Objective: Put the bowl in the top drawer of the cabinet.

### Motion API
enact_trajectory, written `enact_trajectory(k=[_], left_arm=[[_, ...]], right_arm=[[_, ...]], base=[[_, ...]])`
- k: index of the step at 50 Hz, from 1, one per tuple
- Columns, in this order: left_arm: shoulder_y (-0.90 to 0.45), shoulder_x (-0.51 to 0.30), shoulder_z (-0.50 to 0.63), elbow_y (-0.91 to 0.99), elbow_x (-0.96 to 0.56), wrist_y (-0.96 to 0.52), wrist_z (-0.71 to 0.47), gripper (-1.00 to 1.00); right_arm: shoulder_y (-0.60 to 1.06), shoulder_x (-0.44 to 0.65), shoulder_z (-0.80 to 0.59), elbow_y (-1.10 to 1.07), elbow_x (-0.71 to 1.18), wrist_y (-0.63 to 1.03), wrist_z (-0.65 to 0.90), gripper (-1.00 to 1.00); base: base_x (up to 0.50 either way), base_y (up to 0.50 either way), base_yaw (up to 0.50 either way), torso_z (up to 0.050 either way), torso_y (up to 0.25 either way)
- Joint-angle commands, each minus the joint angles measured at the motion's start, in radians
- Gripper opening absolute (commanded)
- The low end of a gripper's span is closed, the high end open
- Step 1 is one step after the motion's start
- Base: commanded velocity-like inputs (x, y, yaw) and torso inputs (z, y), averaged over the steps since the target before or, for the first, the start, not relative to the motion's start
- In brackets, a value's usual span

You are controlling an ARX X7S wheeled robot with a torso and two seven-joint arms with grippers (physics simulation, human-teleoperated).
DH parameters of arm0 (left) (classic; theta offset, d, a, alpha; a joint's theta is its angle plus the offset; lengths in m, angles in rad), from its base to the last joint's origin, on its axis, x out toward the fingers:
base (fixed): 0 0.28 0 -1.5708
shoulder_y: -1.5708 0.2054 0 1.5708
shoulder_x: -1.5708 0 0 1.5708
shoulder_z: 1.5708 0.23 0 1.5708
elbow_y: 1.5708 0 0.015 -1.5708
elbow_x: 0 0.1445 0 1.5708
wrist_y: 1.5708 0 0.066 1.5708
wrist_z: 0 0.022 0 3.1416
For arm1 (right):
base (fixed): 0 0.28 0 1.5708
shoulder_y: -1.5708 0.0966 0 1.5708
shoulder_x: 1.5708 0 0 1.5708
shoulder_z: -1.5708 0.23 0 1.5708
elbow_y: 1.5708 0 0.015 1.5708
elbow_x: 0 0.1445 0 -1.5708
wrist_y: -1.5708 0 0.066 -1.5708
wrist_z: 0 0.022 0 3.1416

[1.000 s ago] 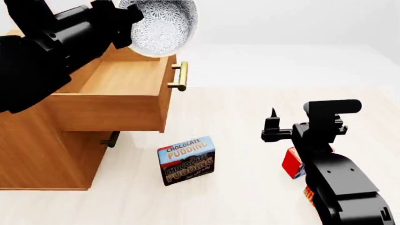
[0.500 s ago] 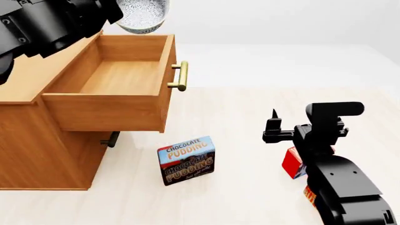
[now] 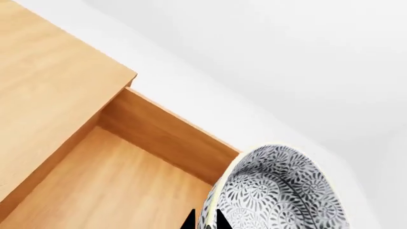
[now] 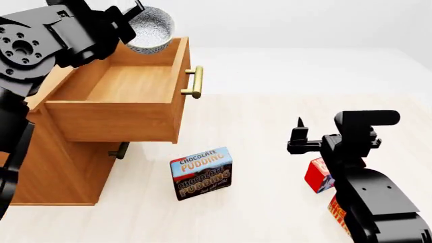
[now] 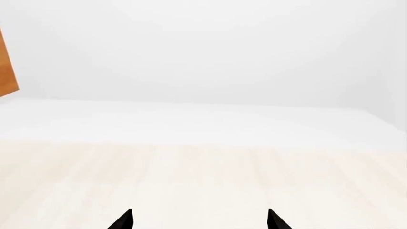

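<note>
the box [image 4: 201, 172] on the floor reads "chocolate pudding" twice; its smaller line below is too blurred to read.

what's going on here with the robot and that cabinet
The left gripper holds the bowl by its rim, tilted, above the far end of the open top drawer of the cabinet. The bowl is not yet set down and the drawer looks empty. The right gripper is open and idle over the floor, away from the cabinet. A chocolate pudding box stands on the floor below the drawer.
</note>
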Motion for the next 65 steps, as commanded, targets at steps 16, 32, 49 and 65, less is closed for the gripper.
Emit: enact_trajectory(k=[16, 32, 49, 65], left_arm=[[-0.042, 0.128, 0.001, -0.325, 0.021, 0.03, 0.068, -1.0], [-0.037, 0.113, -0.065, -0.365, -0.037, 0.063, 0.028, -1.0], [0.009, 0.124, -0.088, -0.395, -0.106, 0.11, 0.008, -1.0], [0.017, 0.117, -0.007, -0.395, -0.184, 0.131, 0.016, -1.0]], right_arm=[[-0.011, 0.01, 0.015, 0.01, 0.016, -0.007, 0.0, 1.0], [-0.016, 0.014, 0.013, 0.005, 0.018, -0.005, 0.006, 1.0], [-0.029, 0.019, 0.026, 0.008, 0.033, -0.013, 0.001, 1.0], [-0.045, 0.022, 0.03, 0.015, 0.037, -0.027, 0.001, 1.0]], base=[[0.0, 0.0, 0.0, 0.0, 0.001], [0.0, 0.0, 0.0, 0.0, 0.0], [0.0, 0.0, 0.0, 0.0, 0.001], [0.0, 0.0, 0.0, 0.001, 0.0]])
